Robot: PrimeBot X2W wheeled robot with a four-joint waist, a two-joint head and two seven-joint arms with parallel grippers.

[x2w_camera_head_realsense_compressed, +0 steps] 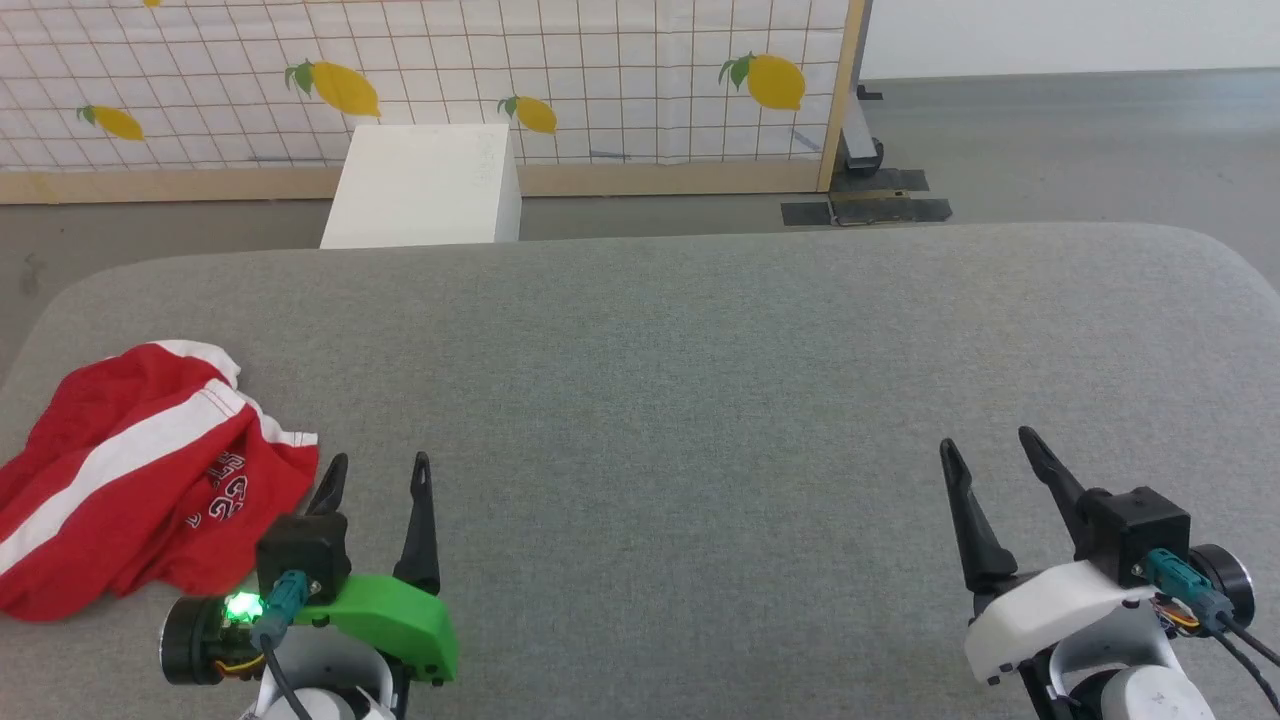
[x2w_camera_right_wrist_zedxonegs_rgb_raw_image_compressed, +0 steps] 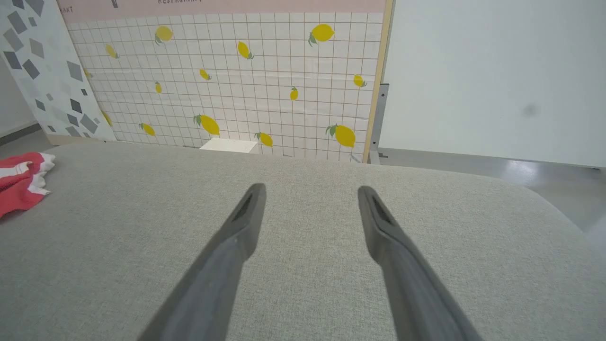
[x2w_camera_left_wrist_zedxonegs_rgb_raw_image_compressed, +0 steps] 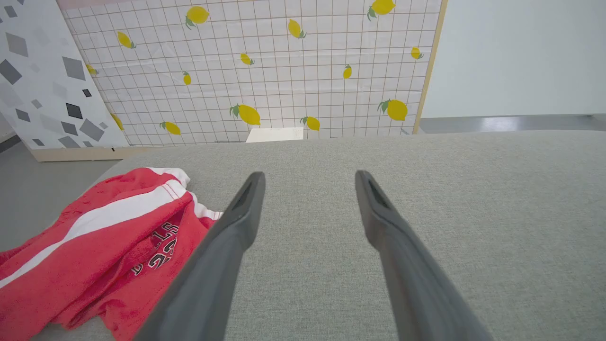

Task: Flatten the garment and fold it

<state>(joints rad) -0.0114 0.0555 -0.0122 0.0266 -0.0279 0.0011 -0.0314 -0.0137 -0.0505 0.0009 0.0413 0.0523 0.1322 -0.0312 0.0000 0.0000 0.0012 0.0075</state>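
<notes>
Red soft-fabric shorts w/ white stripes (x2w_camera_head_realsense_compressed: 130, 480): light, floppy, prob. pinch hem corners; left pincer (x2w_camera_head_realsense_compressed: 380, 458) beside, right pincer (x2w_camera_head_realsense_compressed: 985, 440) well apart, both spread.

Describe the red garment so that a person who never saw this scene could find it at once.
Start from the wide grey fabric-covered table before the robot. Near its left edge, just left of the open left gripper, the garment lies in a crumpled heap. It is the one red thing there, with a broad white stripe and small white lettering.
</notes>
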